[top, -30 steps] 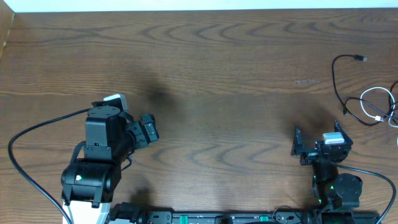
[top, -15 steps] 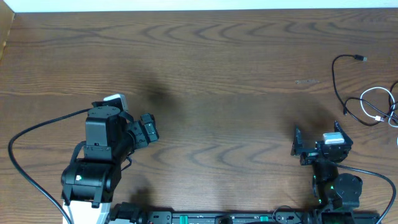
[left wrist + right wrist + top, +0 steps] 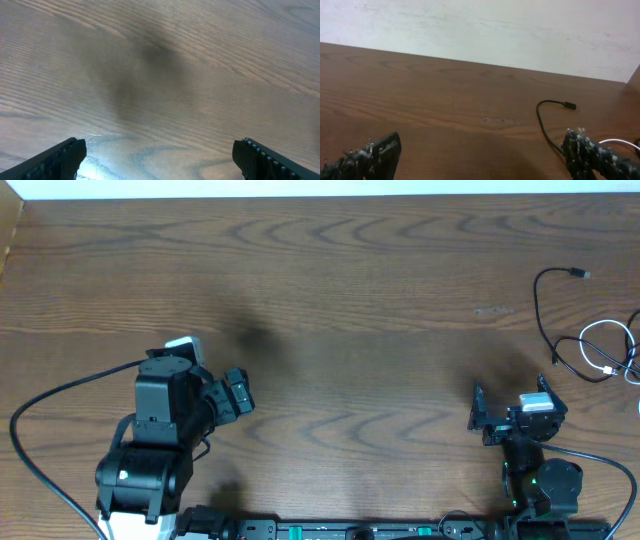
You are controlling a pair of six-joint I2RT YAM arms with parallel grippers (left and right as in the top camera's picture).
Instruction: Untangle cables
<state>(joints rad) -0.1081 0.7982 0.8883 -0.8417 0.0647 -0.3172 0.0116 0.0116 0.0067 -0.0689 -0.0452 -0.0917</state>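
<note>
The black cable (image 3: pixel 541 315) lies at the far right of the table, its plug end (image 3: pixel 578 274) toward the back. The white cable (image 3: pixel 606 345) loops beside it at the right edge, and the two cross near there. In the right wrist view the black cable (image 3: pixel 543 125) runs past the right finger, and a bit of white cable (image 3: pixel 620 143) shows. My right gripper (image 3: pixel 510 413) is open and empty, in front and left of the cables. My left gripper (image 3: pixel 236 392) is open and empty at the left, far from them.
The wooden table (image 3: pixel 350 300) has a white wall strip along its back edge (image 3: pixel 320 188). A thick black arm wire (image 3: pixel 45 395) curves left of the left arm. The arm bases stand at the front edge.
The left arm has shifted slightly toward the front and left. The right arm and the cables have not moved.
</note>
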